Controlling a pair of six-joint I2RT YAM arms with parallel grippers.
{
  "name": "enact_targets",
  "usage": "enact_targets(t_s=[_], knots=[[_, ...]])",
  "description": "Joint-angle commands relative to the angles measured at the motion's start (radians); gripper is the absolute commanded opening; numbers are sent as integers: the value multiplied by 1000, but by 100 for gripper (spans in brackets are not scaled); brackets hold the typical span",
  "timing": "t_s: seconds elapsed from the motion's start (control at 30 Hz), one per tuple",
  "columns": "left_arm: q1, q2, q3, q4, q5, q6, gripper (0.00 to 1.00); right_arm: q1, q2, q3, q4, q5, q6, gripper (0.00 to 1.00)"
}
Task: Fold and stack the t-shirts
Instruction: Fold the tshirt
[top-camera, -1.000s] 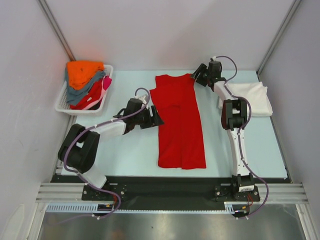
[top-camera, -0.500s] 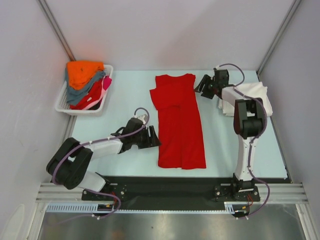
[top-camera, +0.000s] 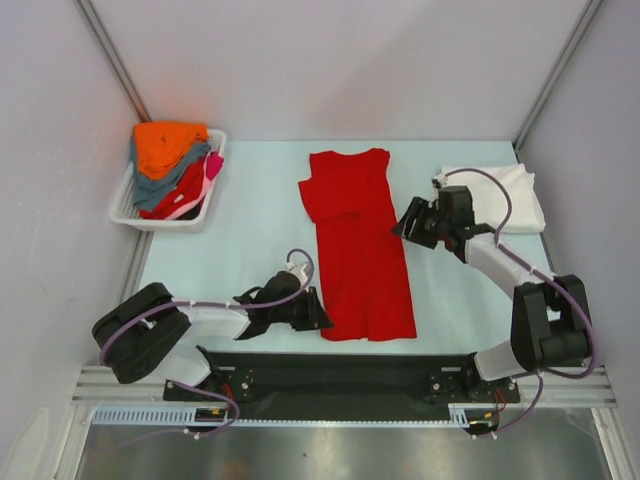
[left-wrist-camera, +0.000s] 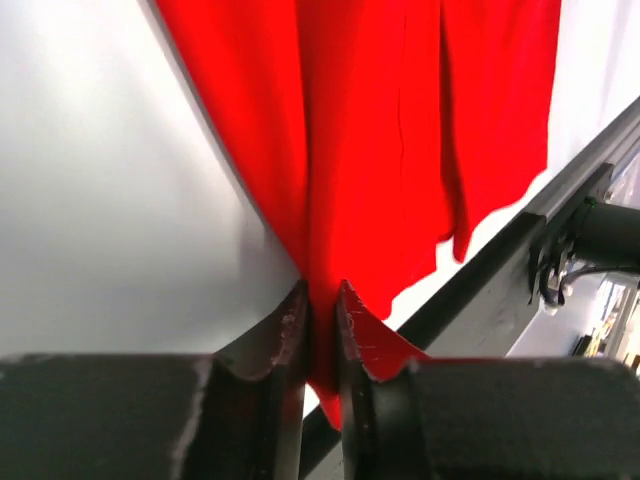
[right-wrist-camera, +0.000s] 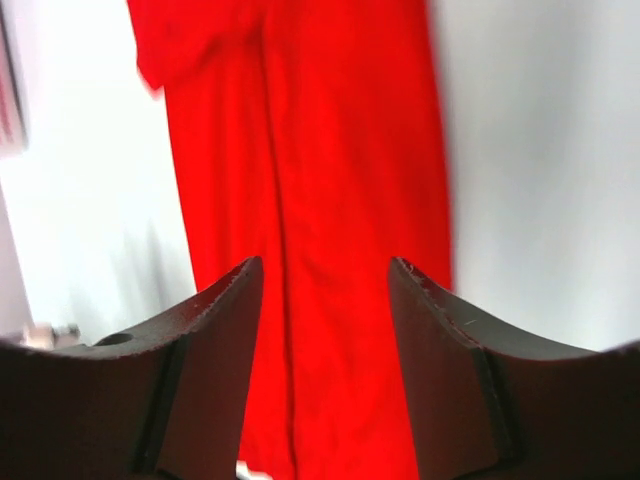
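A plain red t-shirt (top-camera: 358, 245) lies on the table folded into a long narrow strip, neck end at the far side. My left gripper (top-camera: 320, 318) is at its near left corner and is shut on the red cloth (left-wrist-camera: 322, 300). My right gripper (top-camera: 405, 222) is open and empty, just off the shirt's right edge at mid length; the red shirt (right-wrist-camera: 320, 200) shows between its fingers. A folded cream-white t-shirt (top-camera: 500, 195) lies at the far right. Orange, grey-teal and red-with-pink shirts (top-camera: 170, 160) are piled in the basket.
A white mesh basket (top-camera: 125, 205) stands at the far left. The table's near edge with a black rail (top-camera: 330, 365) runs just below the shirt's hem. Grey walls close in the sides and back.
My left gripper moved from the shirt's left mid edge down to its near left corner and shut on the hem. My right gripper moved from the far right shoulder down to the shirt's right mid edge.
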Motion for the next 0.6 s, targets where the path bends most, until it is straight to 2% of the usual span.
enact_targets(t_s=[0.0, 0.03, 0.1, 0.3, 0.4, 0.43, 0.57], knots=[[-64, -27, -51, 4, -40, -59, 23, 93, -91, -76, -88, 43, -48, 60], [-105, -55, -54, -4, -67, -65, 31, 110, -122, -92, -106, 45, -51, 61], [-142, -87, -51, -54, -101, -76, 57, 153, -151, -142, -113, 24, -43, 61], [-156, -227, -42, -169, -123, -70, 78, 251, -208, -196, -157, -32, -11, 59], [-108, -282, -23, -242, -107, -41, 80, 297, -205, -221, -138, -103, 25, 53], [-50, -290, -23, -243, -88, -22, 80, 311, -205, -239, -127, -117, 36, 53], [77, -299, -43, -210, -6, 16, 73, 403, -190, -258, -105, -128, 101, 50]])
